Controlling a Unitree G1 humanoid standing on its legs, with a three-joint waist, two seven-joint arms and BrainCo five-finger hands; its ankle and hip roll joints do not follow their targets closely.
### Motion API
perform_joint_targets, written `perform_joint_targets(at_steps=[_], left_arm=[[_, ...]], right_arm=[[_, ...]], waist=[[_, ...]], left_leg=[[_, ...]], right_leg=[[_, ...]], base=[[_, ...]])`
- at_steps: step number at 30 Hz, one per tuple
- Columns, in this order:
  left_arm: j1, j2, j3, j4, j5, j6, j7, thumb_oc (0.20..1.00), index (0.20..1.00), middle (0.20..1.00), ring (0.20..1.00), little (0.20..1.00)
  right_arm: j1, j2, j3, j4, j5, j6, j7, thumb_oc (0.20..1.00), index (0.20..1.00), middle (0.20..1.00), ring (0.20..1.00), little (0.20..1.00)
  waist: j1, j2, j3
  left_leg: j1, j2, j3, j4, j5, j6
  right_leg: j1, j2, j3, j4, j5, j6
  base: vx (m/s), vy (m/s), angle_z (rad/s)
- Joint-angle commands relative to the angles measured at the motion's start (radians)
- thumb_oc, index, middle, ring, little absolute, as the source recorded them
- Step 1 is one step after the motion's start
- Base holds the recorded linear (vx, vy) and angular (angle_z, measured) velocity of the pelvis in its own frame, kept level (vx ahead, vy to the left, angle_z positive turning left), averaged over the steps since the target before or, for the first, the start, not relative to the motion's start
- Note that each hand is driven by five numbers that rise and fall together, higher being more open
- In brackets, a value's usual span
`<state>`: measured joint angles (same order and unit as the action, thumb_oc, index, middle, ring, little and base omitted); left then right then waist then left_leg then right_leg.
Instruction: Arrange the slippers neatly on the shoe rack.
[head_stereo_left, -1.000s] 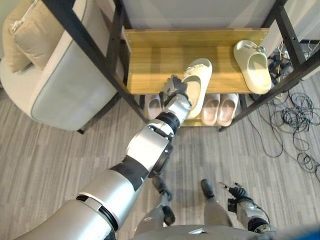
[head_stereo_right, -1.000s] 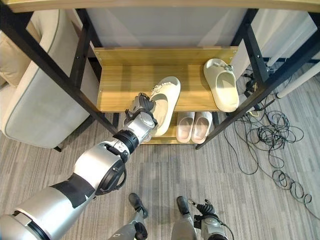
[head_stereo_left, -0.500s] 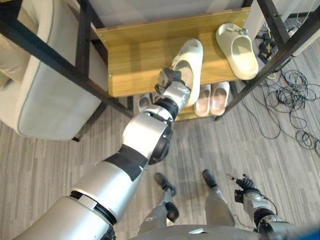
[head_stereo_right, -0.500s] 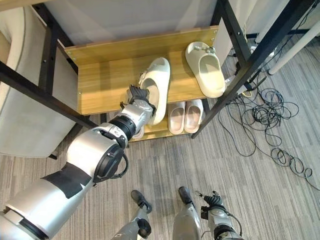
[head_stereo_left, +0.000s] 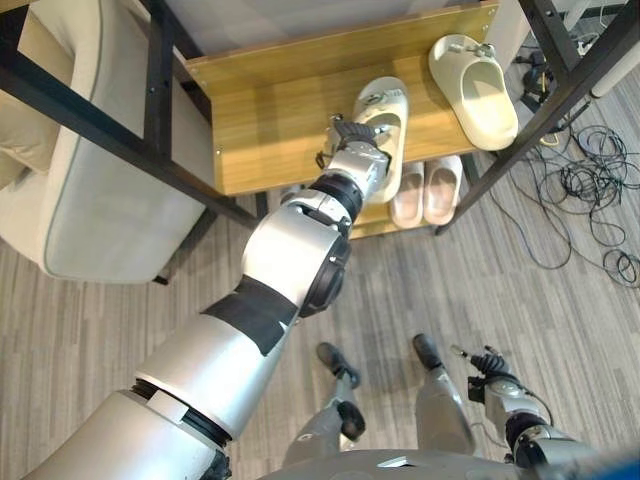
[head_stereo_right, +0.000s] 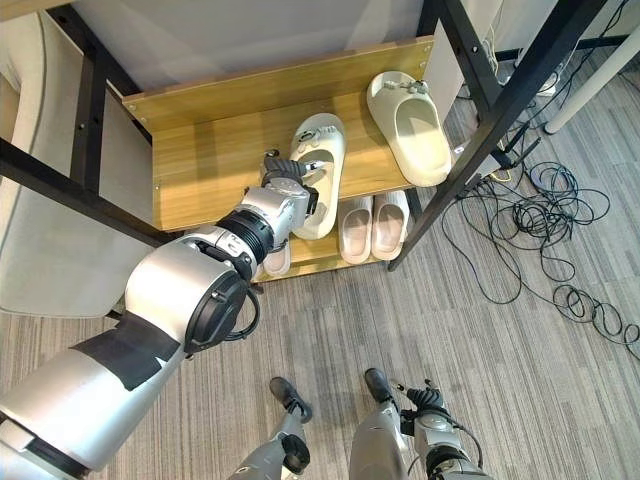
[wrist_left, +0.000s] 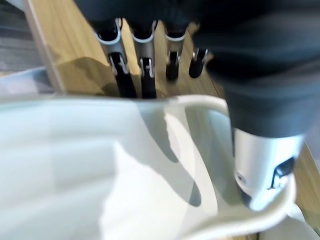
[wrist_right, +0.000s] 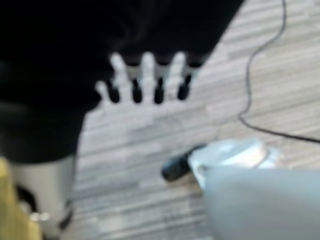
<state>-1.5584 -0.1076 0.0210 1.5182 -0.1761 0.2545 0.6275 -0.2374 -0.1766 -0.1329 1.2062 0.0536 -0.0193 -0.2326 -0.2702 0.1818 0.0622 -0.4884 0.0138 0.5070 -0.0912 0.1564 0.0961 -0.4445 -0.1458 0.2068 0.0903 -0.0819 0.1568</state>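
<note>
Left wrist view: the left hand (wrist_left: 260, 125) pinches the heel rim of the cream slipper (head_stereo_left: 380, 125), fingers outside, thumb inside, on the shoe rack (head_stereo_left: 270, 110) shelf near its front edge. Its mate (head_stereo_left: 473, 88) lies at the right end. Release now and it could sit crooked, heel overhanging the edge. Right hand (wrist_right: 145, 80) hangs relaxed, fingers straight.

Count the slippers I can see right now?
5, perhaps more hidden: cream slipper gripped by the left hand, another at the shelf's right end, pink pair on the lower tier and one more partly visible to their left.
</note>
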Motion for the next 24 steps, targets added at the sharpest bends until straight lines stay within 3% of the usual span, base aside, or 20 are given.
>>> perform_joint_targets(at_steps=[1, 11, 24], left_arm=[[-0.109, -0.021, 0.162, 0.089, -0.045, -0.016, -0.041, 1.000, 1.000, 1.000, 1.000, 1.000], [-0.082, 0.035, 0.237, 0.080, -0.097, -0.006, -0.056, 1.000, 1.000, 1.000, 1.000, 1.000], [-0.043, 0.017, 0.206, 0.086, -0.008, 0.044, -0.116, 1.000, 1.000, 1.000, 1.000, 1.000]], right_arm=[[-0.047, -0.056, -0.023, 0.029, 0.016, -0.017, -0.011, 1.000, 1.000, 1.000, 1.000, 1.000], [-0.069, -0.082, -0.034, 0.069, 0.029, -0.016, -0.024, 1.000, 1.000, 1.000, 1.000, 1.000], [-0.074, -0.092, -0.045, 0.080, 0.039, -0.026, -0.034, 1.000, 1.000, 1.000, 1.000, 1.000]], waist=[[0.003, 0.075, 0.060], [-0.005, 0.070, 0.061], [0.003, 0.068, 0.061]], left_leg=[[0.213, -0.052, -0.018, 0.004, -0.143, -0.076], [0.231, -0.044, -0.020, 0.004, -0.140, -0.082], [0.245, -0.032, -0.035, 0.004, -0.130, -0.090]], right_leg=[[0.028, 0.068, 0.054, -0.016, -0.002, -0.069], [0.036, 0.073, 0.046, -0.006, -0.001, -0.071], [0.044, 0.087, 0.029, 0.007, -0.004, -0.083]], base=[[0.00, 0.000, 0.00], [0.00, 0.000, 0.00], [-0.01, -0.005, 0.01]])
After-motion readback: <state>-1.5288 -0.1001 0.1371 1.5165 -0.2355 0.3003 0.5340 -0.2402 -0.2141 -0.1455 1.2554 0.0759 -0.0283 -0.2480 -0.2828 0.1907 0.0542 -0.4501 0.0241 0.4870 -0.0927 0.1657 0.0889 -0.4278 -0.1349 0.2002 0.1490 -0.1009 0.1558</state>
